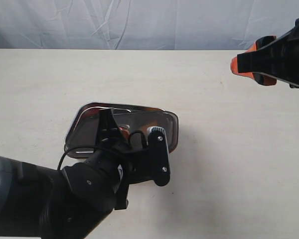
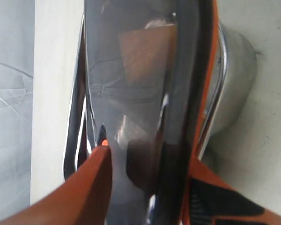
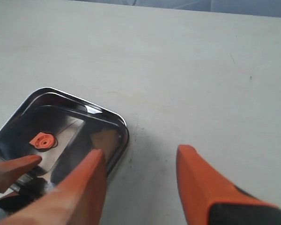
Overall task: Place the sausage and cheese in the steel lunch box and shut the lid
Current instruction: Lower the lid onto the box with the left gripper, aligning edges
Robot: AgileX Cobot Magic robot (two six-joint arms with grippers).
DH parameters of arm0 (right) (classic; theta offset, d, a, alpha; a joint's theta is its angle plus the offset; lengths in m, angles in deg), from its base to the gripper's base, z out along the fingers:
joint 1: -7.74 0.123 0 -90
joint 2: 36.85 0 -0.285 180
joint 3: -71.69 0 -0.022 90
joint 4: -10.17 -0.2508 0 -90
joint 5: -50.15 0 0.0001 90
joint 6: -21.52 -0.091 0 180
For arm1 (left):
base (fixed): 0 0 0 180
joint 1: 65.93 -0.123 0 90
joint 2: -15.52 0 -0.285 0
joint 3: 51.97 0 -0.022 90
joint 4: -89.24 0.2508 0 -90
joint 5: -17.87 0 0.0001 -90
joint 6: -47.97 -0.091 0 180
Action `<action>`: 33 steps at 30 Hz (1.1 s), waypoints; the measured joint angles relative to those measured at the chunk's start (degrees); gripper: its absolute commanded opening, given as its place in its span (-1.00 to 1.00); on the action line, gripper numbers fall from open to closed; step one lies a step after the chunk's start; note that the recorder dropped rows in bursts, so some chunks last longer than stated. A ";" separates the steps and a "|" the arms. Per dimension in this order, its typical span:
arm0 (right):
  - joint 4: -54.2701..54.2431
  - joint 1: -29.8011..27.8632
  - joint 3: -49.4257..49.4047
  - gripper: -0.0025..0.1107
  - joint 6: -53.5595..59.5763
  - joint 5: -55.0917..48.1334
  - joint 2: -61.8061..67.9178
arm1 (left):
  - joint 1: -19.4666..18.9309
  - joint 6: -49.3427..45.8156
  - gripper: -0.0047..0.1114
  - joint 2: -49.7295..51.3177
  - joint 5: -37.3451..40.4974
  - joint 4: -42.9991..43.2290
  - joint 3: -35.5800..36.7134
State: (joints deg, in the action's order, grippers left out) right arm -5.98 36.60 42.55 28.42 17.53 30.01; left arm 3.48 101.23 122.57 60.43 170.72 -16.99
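Observation:
The dark smoky lid lies over the steel lunch box in the middle of the table. My left gripper is part open around the lid's near edge. In the left wrist view one orange finger rests on top of the lid and the other sits under its orange seal rim, beside the box wall. The cheese shows dimly through the lid, and so does the orange valve tab. The sausage is hidden. My right gripper hangs open and empty at the far right.
A pale tabletop surrounds the box. A grey cloth backdrop runs along the far edge. The bulky left arm covers the near left corner of the table.

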 measured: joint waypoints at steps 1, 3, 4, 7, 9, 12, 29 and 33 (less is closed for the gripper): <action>-0.55 0.00 0.00 -0.15 0.00 -0.54 0.00 | 0.00 0.00 -0.20 0.00 0.00 -0.11 0.00; -1.45 0.00 0.00 -0.15 0.00 -2.35 0.00 | 0.00 0.00 -0.20 0.00 0.00 -0.22 0.00; -1.79 0.00 0.00 -0.15 -0.11 -3.16 0.00 | 0.00 0.00 -0.20 0.00 0.00 -0.22 0.00; -2.32 0.00 0.00 -0.15 -0.31 -5.59 0.00 | -0.48 0.00 -0.20 0.00 -0.48 -0.74 0.00; -2.81 0.00 0.00 -0.15 -0.41 -6.38 0.00 | -1.26 0.00 -0.20 0.00 -1.61 -1.36 0.00; -3.38 0.00 0.00 -0.15 -0.45 -7.12 0.00 | -2.08 -0.83 -0.20 -0.11 -3.00 -2.36 -0.10; -3.61 0.00 0.00 -0.15 -0.45 -7.34 0.00 | -2.53 -4.72 0.10 -0.80 -2.59 -8.40 -0.70; -3.61 0.00 0.00 -0.15 -0.45 -7.34 0.00 | -2.53 -4.72 0.10 -0.80 -2.05 -8.29 -0.70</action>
State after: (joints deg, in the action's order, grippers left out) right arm -9.59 36.60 42.55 27.97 10.19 30.01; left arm 0.96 96.51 121.77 58.39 162.42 -17.69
